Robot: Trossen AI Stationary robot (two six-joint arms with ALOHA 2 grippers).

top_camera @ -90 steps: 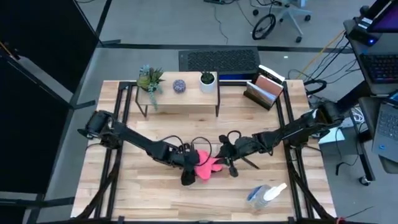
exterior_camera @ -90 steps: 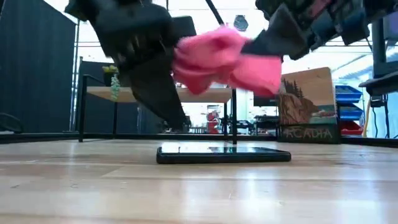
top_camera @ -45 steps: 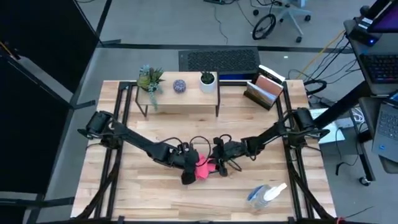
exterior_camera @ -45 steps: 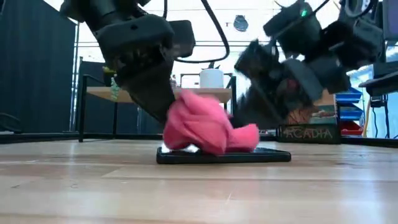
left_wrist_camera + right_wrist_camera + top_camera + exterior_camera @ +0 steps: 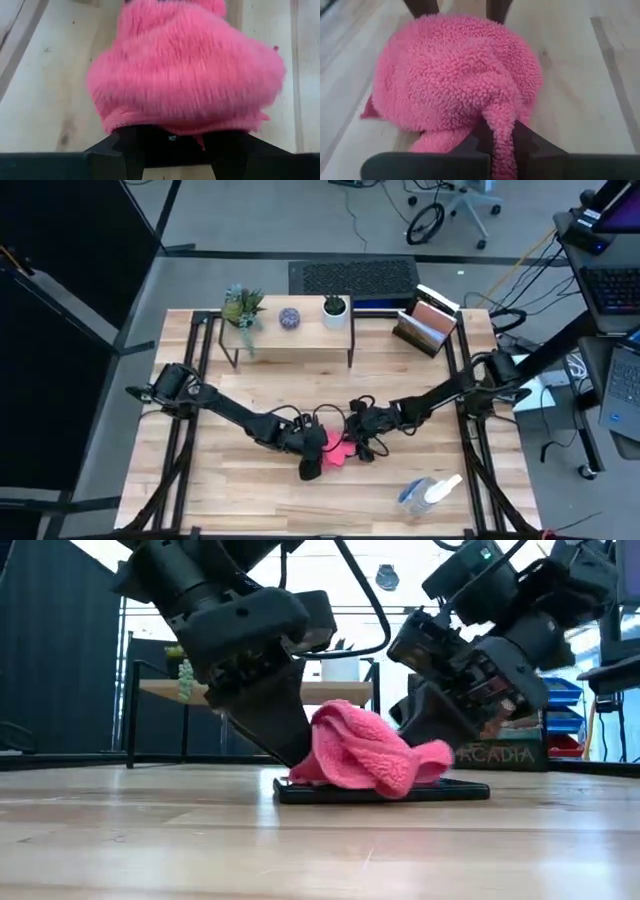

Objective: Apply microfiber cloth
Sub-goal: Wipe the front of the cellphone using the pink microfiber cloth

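Looking straight down, the high view shows two arms meeting at the table's middle, the left gripper (image 5: 312, 452) and right gripper (image 5: 358, 442) closing in on one microfiber cloth (image 5: 335, 450) from opposite sides. One spray bottle (image 5: 425, 493) lies near the front edge, well apart from the cloth, with bare wood between them. At the back stand one small shelf (image 5: 290, 332) carrying two potted plants and a round ornament and, beside it, one card holder (image 5: 425, 325). Bare boards stretch to the left and in front of the grippers.

At table level, the low view shows the cloth (image 5: 365, 750) bunched in a mound on one black smartphone (image 5: 385, 792), which lies flat on the table (image 5: 150, 840). The left gripper (image 5: 280, 735) presses in at one side of the cloth, the right gripper (image 5: 430, 725) at the other. The phone's far end sticks out past the cloth.

From the left wrist, the cloth (image 5: 187, 70) fills most of the frame, and the two dark fingers (image 5: 125, 150) stand a little apart with its lower hem caught between them.

From the right wrist, a tail of cloth (image 5: 500, 130) runs down between that gripper's fingers (image 5: 470, 145), which seem pinched on it, though the fold hides the tips.
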